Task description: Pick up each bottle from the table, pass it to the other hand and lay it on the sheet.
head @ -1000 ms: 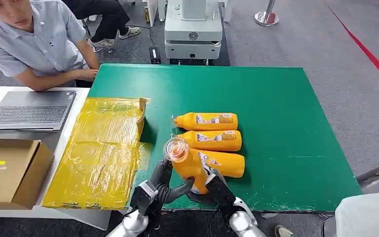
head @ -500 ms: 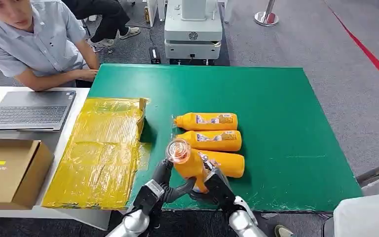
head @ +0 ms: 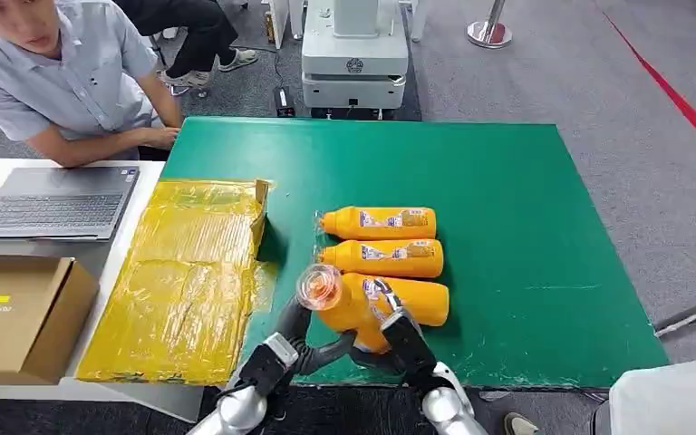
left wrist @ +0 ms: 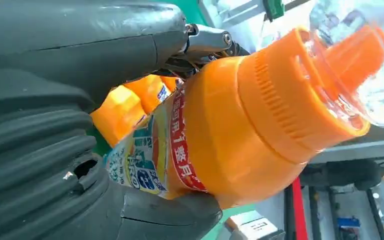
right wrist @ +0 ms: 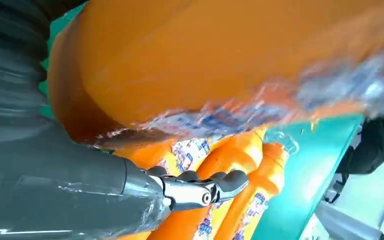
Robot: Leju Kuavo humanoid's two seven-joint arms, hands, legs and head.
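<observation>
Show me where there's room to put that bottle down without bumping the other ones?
The yellow sheet is bare all over, between the laptop and the lying bottles. The green table is also bare right of those bottles and behind them. It is crowded near the front edge, where the left hand holds the raised bottle beside the row.

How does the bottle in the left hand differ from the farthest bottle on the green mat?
The held bottle is lifted and tilted, clear cap toward the camera; the farthest bottle lies flat, cap pointing toward the yellow sheet. The left hand is on the held one; nothing touches the farthest. Both are orange, with the same label.
</observation>
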